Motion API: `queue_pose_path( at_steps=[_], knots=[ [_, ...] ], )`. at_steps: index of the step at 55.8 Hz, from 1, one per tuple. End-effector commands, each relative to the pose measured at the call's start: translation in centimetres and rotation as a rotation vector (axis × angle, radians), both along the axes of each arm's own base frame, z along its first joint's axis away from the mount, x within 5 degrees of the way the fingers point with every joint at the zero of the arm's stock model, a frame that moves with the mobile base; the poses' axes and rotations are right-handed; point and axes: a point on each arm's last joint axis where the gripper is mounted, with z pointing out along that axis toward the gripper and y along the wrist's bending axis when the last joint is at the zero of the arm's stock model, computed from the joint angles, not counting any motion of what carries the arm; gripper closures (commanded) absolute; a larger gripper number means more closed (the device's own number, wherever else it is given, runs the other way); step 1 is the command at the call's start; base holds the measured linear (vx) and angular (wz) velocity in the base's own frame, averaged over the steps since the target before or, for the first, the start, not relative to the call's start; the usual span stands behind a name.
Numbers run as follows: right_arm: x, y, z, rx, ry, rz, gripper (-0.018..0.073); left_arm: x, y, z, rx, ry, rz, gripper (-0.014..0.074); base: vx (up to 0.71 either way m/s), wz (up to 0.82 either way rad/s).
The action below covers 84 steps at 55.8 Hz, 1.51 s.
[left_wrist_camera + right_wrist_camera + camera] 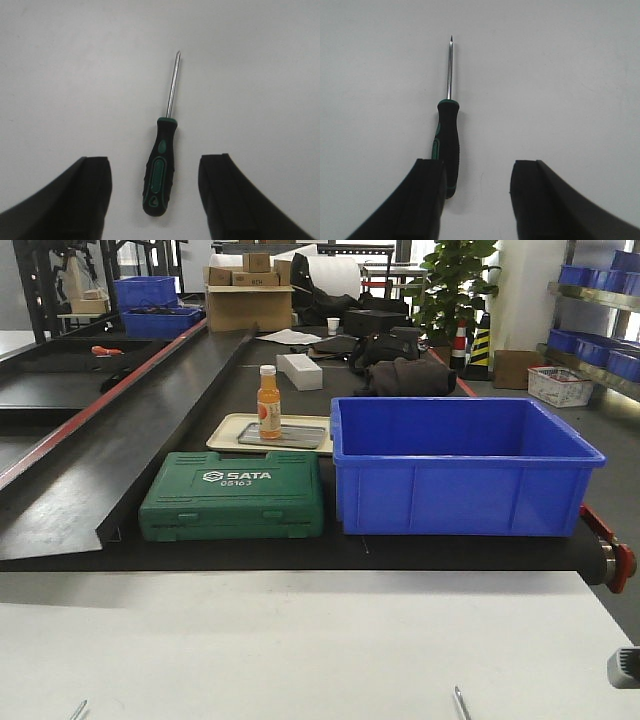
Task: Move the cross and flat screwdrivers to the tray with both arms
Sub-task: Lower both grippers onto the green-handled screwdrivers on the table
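1. Left gripper gapes wide around one screwdriver on the white table, shaft toward 12 o'clock.
2. Right gripper is less wide; the other screwdriver lies by its 9 o'clock finger.
3. Both are probably light and stiff; the thick handles offer a surer hold than the slick shafts.

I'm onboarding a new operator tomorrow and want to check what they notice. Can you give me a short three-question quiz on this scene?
1. True or false: the left gripper is open, with a screwdriver lying loose between its jaws.
2. In the front view, what sits right beside the blue bin? A) green SATA case B) red toolbox C) white bucket
3. Fill in: the right gripper is open, and the other screwdriver lies on a plain ____ surface.

Key: 1 true; 2 A; 3 white.
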Motion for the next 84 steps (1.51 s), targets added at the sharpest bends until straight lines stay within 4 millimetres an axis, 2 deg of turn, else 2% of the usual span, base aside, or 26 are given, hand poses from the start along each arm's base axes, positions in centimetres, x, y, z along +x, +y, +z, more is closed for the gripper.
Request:
queue_pose_path(
  at_steps=[1,8,18,35,47,55,66,75,84],
  knots=[
    [1.2,0.0,1.6,-0.012,-0.125,0.018,0.0165,3.2,0.1,0.2,0.047,0.024,-0.056,0.0082,0.0,0.0],
    [1.3,0.0,1.6,-0.008,-0.128,0.015,0.0165,6.9,0.2,-2.2,0.089,0.138,-0.127,0.0082,0.0,0.0],
    [0.8,0.0,1.1,-0.016,-0.051,0.013,0.0165,9.9,0.2,-5.3,0.086,0.244,-0.138,0.0082,0.0,0.0],
    [0.6,-0.1,0.9,-0.019,-0.017,0.012,0.0164,11.5,0.1,-9.6,0.078,0.322,-0.169,0.0082,0.0,0.0],
    [0.7,0.0,0.7,-0.01,0.023,0.006,0.016,12.2,0.0,-11.2,0.062,0.309,-0.163,0.0082,0.0,0.0],
    [2.4,0.2,1.1,-0.02,0.074,0.012,0.0149,12.0,0.0,-11.8,0.058,0.343,-0.162,0.0083,0.0,0.0],
    [6.2,0.6,1.6,-0.061,0.071,0.06,0.0126,11.8,-0.1,-12.1,0.046,0.371,-0.156,0.0083,0.0,0.0],
    [9.0,1.0,0.2,-0.072,0.126,0.084,0.0125,11.7,-0.1,-12.1,0.043,0.381,-0.154,0.0083,0.0,0.0],
    [11.6,3.3,-1.7,-0.107,0.18,0.18,0.0125,11.4,-0.1,-12.2,0.041,0.416,-0.154,0.0083,0.0,0.0]
  ],
)
